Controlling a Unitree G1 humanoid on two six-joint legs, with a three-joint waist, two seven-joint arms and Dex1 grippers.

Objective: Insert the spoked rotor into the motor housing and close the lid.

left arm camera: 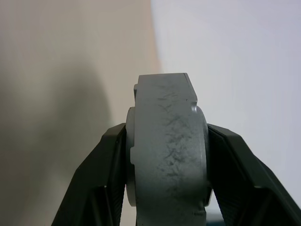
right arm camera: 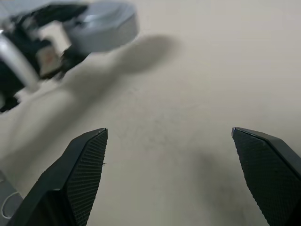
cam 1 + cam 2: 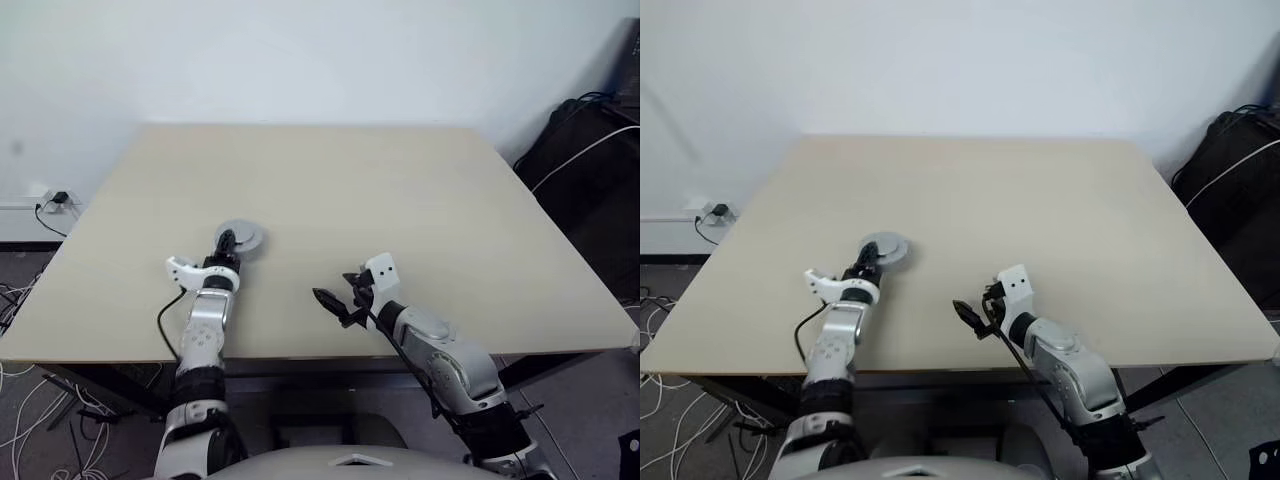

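A thick round grey metal disc, smooth grey on top like the lid, is held in the air over the left middle of the table. My left gripper is shut on it. In the left wrist view the disc stands edge-on, clamped between the two black fingers. It hangs above the table. The spoked rotor is hidden, and I cannot tell whether the disc is the motor housing. My right gripper hovers open and empty over the table's front middle, to the right of the disc.
The beige table stretches bare behind and to the right of both arms. Its front edge runs just below the grippers. A black bag with a white cable stands off the table's right side. Cables and a wall socket lie at the left.
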